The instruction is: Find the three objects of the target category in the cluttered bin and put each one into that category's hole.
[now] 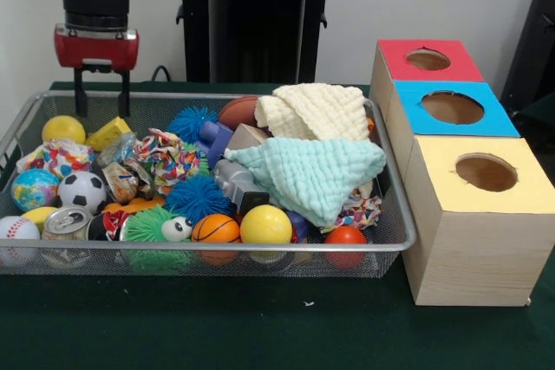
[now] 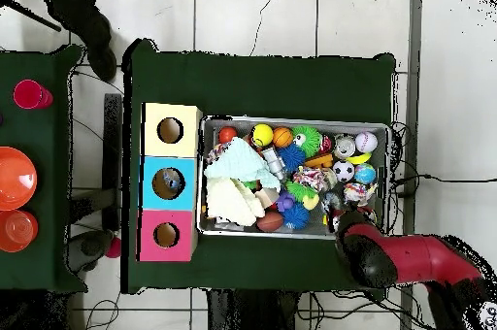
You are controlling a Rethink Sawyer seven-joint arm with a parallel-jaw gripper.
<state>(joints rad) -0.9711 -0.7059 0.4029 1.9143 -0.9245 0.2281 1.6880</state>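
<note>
A wire mesh bin holds a jumble of toys. Along its near side lie a baseball, a drinks can, a small basketball, a yellow ball and an orange ball. A mint cloth and a cream cloth cover the right part and hide what is under them. My gripper hangs open and empty over the bin's far left corner, above another yellow ball. In the overhead view my red arm covers the gripper.
Right of the bin stand three boxes, each with a round hole on top: red, blue and yellow. A side table carries a pink cup and orange dishes.
</note>
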